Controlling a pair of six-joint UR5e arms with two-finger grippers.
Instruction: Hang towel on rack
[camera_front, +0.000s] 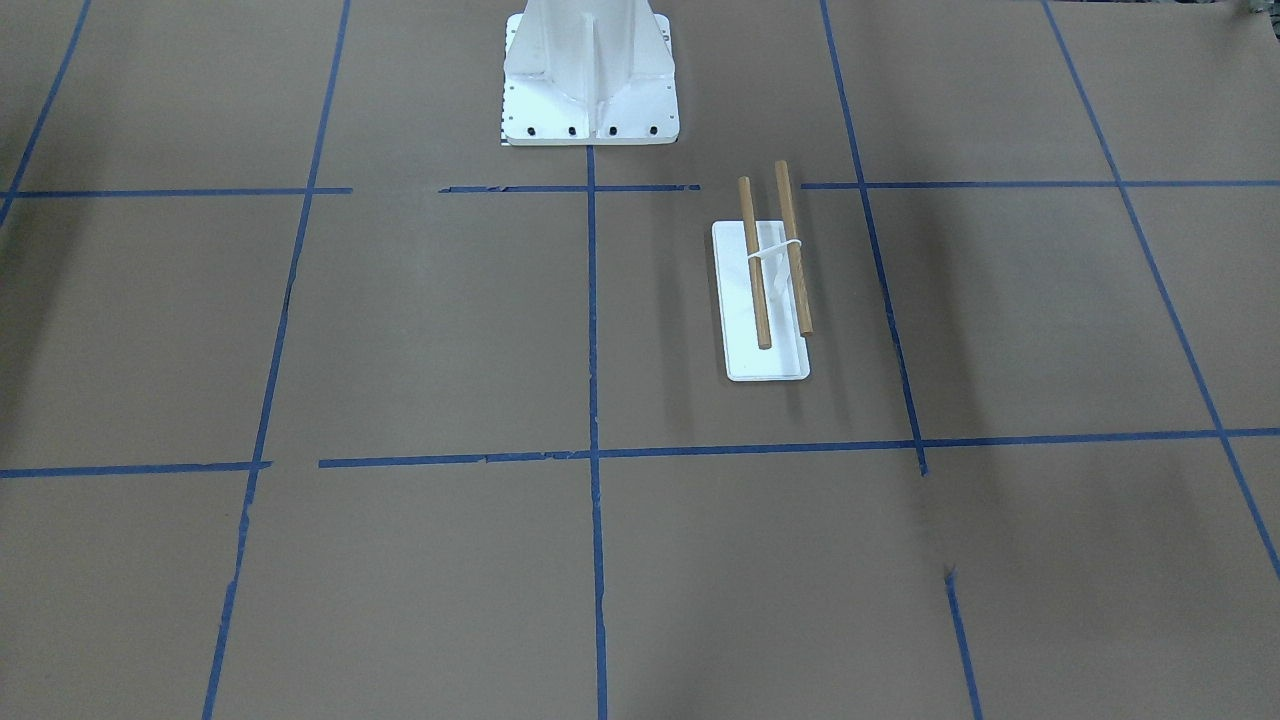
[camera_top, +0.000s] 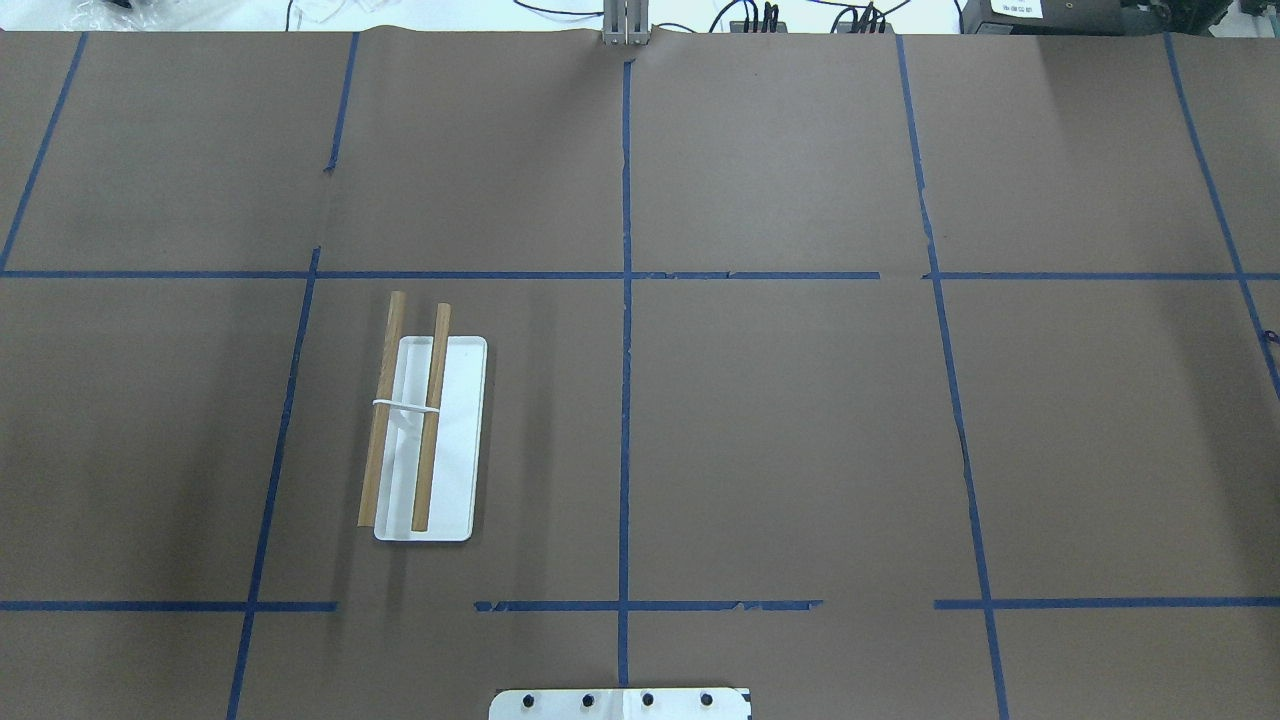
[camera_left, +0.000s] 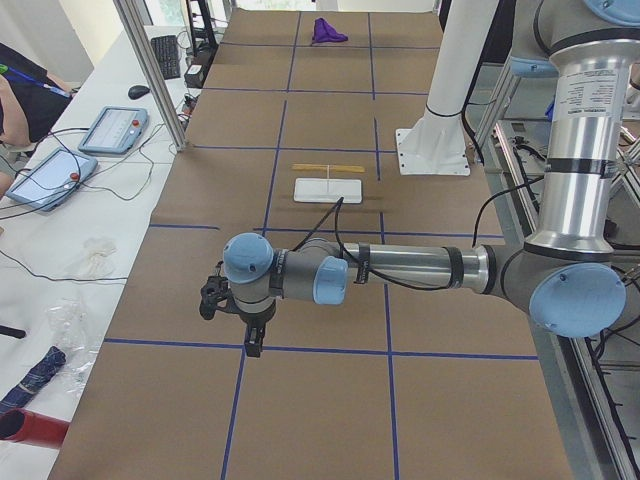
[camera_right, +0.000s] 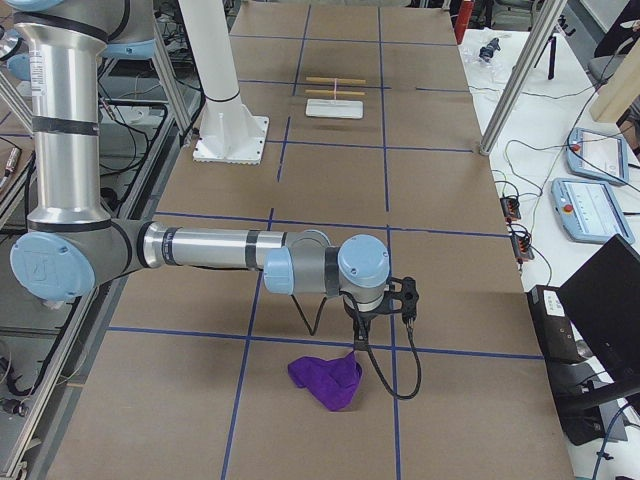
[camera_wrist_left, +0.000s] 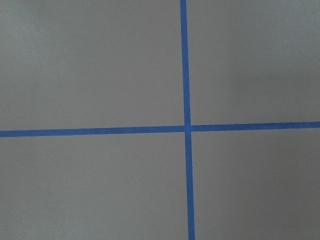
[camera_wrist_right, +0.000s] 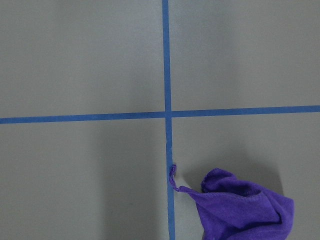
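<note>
- I'm seeing the towel (camera_right: 325, 382) lying crumpled, unhung; the rack (camera_top: 460, 450) standing bare.
- I'm failing to tell if left gripper (camera_left: 254, 340) or right gripper (camera_right: 357, 335) is parted or closed.

You've got the rack (camera_top: 455, 440) sitting on the worktop (camera_top: 800, 450) in the robot's left half, ahead of the pedestal (camera_front: 590, 80) and off to its left. Its two dowels (camera_top: 431, 420) run side by side above the base, lengthwise away from the robot. Now over to the far right end: there's the towel (camera_right: 328, 378), well apart from the rack, one corner touching a tape line (camera_wrist_right: 167, 114) just past a crossing. The right arm (camera_right: 215, 248) reaches out near it, and the left arm (camera_left: 400, 268) reaches over the opposite end.
</note>
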